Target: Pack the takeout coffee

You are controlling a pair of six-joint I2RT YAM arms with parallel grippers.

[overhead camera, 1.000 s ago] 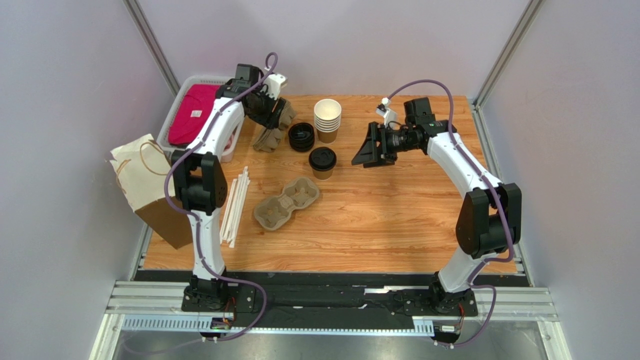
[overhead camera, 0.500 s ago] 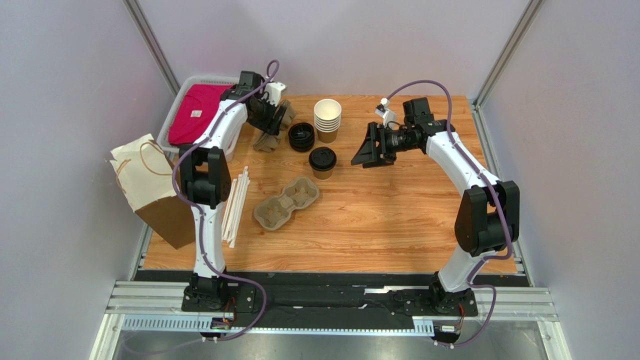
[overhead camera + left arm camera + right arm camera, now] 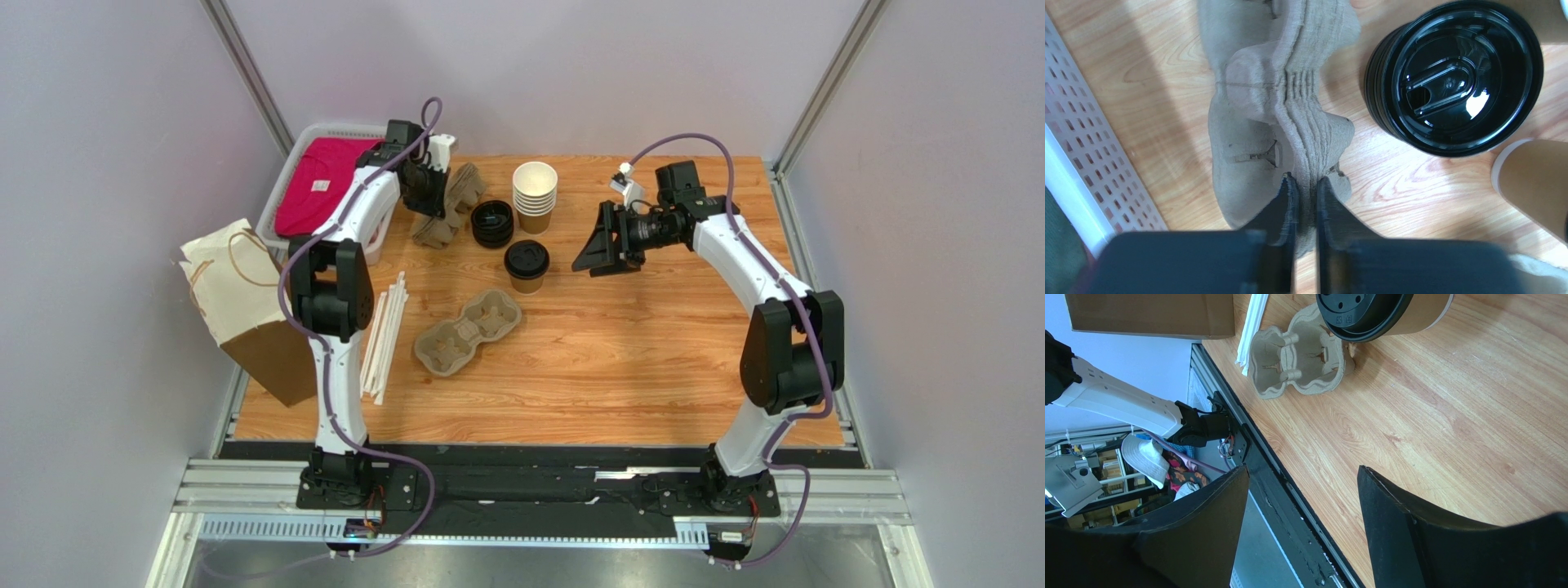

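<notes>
While upright, brown takeout coffee (image 3: pixel 526 266), black-lidded.

No readable text, brand or number in any view. One candidate is a small white label (image 3: pixel 321 186) on the pink item (image 3: pixel 331 162) in the white basket (image 3: pixel 275 196), too small to read. Takeout coffee (image 3: pixel 526 265) and loose black lids (image 3: pixel 1453 73) show no legible print

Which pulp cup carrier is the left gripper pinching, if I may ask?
The nested carrier stack beside the black lids; the left gripper pinches its edge. The single carrier mid-table lies untouched.
</notes>
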